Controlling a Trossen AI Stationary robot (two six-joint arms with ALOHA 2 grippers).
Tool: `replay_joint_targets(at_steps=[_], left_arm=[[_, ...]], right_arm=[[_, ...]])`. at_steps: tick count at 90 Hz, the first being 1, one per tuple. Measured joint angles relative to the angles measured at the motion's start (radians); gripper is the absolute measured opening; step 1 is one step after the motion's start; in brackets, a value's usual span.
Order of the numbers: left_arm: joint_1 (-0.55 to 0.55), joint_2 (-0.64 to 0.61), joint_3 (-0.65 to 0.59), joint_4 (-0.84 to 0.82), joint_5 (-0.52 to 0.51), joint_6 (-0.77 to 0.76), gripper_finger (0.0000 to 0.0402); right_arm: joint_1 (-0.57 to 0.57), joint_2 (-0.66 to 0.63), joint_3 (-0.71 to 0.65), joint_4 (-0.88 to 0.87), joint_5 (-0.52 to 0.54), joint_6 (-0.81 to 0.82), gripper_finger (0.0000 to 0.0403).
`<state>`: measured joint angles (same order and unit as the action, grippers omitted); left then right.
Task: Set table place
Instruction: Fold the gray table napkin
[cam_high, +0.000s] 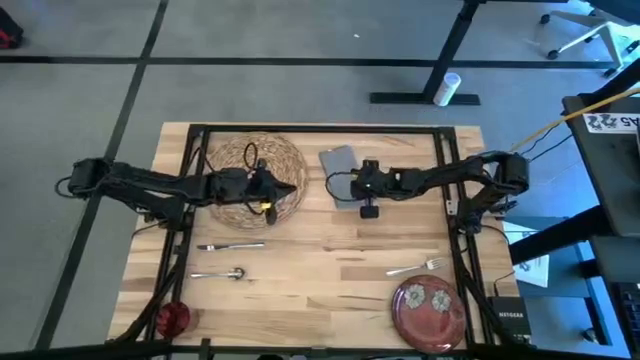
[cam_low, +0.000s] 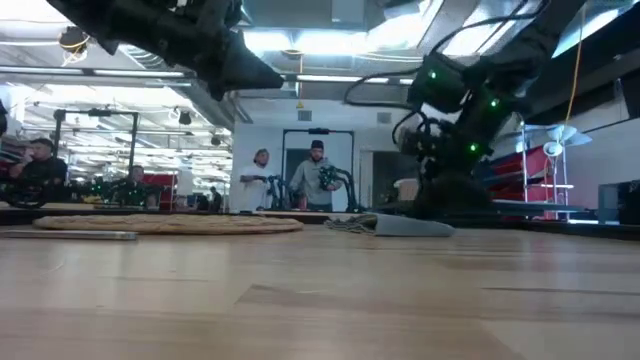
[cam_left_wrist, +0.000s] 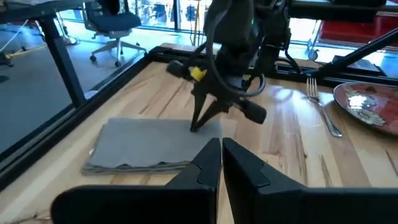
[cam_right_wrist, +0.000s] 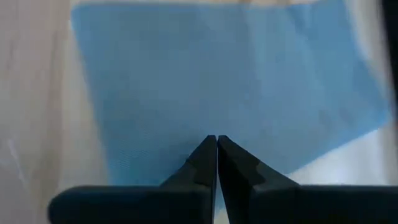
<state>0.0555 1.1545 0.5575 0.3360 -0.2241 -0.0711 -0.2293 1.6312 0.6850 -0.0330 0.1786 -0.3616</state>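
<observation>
Progress: early, nothing assembled | mat (cam_high: 259, 180) and napkin (cam_high: 340, 163) at table (cam_high: 320, 275) far side | plate (cam_high: 428, 310), fork (cam_high: 415, 267), cup (cam_high: 172, 318) scattered | right gripper (cam_right_wrist: 216, 140) fingers together over napkin | left gripper (cam_left_wrist: 221, 144) fingers together above mat

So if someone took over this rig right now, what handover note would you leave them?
Right gripper: shut, tips down on the gray napkin at the table's far middle.
Left gripper: shut, empty, hovering over the straw mat at far left.
Elsewhere: knife and spoon left of centre, fork beside the red plate at near right, red cup at near-left corner.
Done: nothing assembled yet.
Left: plate onto mat, then napkin, cutlery and cup around it.
</observation>
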Motion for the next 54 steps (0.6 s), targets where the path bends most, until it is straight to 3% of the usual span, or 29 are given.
replay_joint_targets(at_steps=[14, 54], left_arm=[[0.0, 0.0, 0.0, -0.004, 0.0, 0.0, 0.0], [0.0, 0.0, 0.0, -0.013, 0.0, -0.006, 0.0]], right_arm=[[0.011, 0.04, 0.004, 0.037, -0.118, 0.044, 0.0], [0.236, 0.049, 0.003, 0.045, -0.172, 0.186, 0.0]])
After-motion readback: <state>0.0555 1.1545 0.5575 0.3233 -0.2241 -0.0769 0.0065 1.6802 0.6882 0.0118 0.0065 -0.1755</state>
